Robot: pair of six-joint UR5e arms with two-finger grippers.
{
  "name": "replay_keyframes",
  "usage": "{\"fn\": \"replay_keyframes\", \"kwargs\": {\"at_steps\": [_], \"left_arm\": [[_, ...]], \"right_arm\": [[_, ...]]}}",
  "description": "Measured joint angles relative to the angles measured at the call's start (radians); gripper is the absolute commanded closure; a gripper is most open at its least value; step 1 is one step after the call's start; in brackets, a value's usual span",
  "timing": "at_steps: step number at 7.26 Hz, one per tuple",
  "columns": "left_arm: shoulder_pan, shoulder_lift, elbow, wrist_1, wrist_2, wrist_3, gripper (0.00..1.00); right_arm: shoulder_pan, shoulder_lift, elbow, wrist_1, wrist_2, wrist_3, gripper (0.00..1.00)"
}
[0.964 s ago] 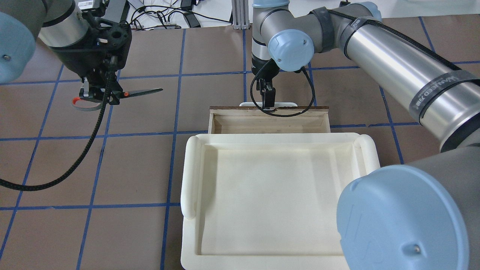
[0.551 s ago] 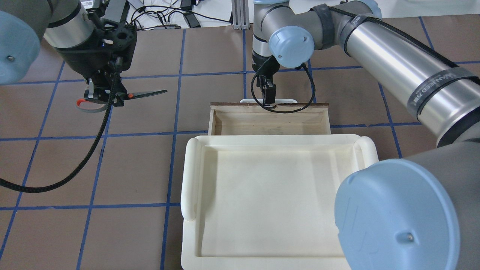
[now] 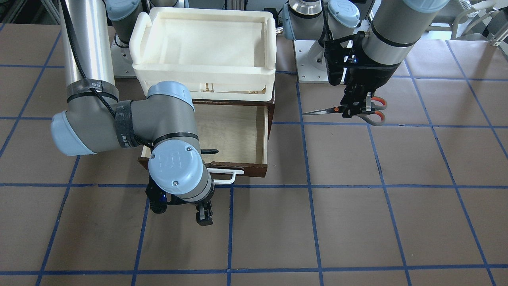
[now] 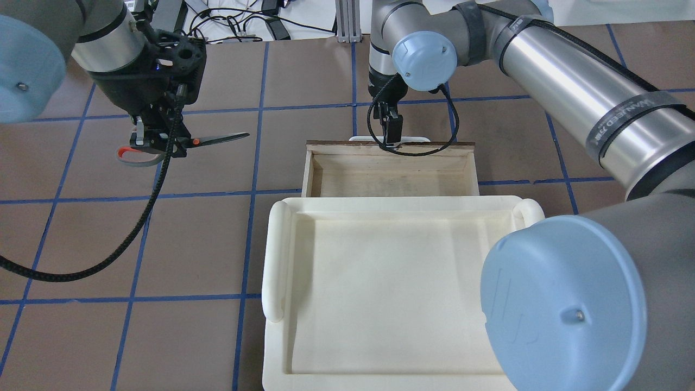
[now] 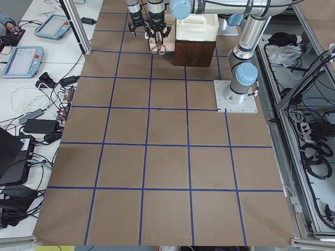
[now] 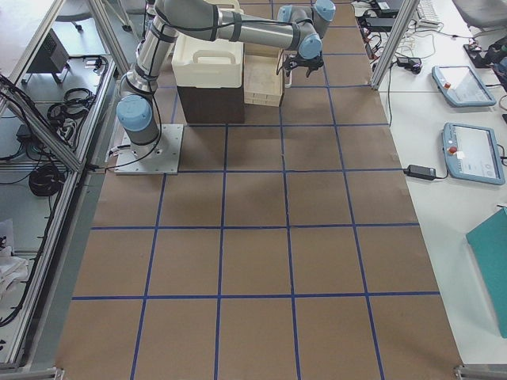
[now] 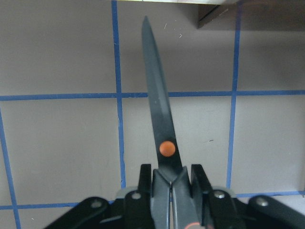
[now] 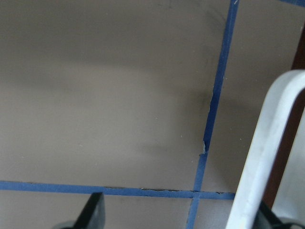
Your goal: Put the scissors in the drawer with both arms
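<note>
My left gripper (image 4: 157, 142) is shut on the scissors (image 4: 220, 139) at the handles and holds them level above the table, left of the drawer, blades pointing toward it. The left wrist view shows the dark blade and orange pivot (image 7: 166, 148) sticking out from the shut fingers. The drawer (image 4: 391, 175) stands pulled out, its plywood inside bare. My right gripper (image 4: 392, 133) is at the drawer's white loop handle (image 3: 226, 177) with its jaws open. In the right wrist view the handle (image 8: 262, 148) passes just inside one finger (image 8: 93, 212).
A white plastic tray (image 4: 274, 255) sits on top of the cabinet over the drawer. The right arm's black cable (image 4: 429, 152) hangs over the drawer front. Brown table with blue grid lines (image 4: 255, 136) lies between scissors and drawer.
The drawer has slid further out with my right gripper at its handle. My left gripper has moved right and slightly nearer, carrying the scissors toward the drawer.
</note>
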Motion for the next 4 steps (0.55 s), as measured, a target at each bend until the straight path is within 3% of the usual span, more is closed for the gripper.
{"fn": "replay_keyframes", "kwargs": {"at_steps": [4], "left_arm": [[-0.041, -0.004, 0.012, -0.003, 0.002, -0.054, 1.00]], "right_arm": [[-0.003, 0.020, -0.025, -0.005, 0.002, -0.008, 0.00]]}}
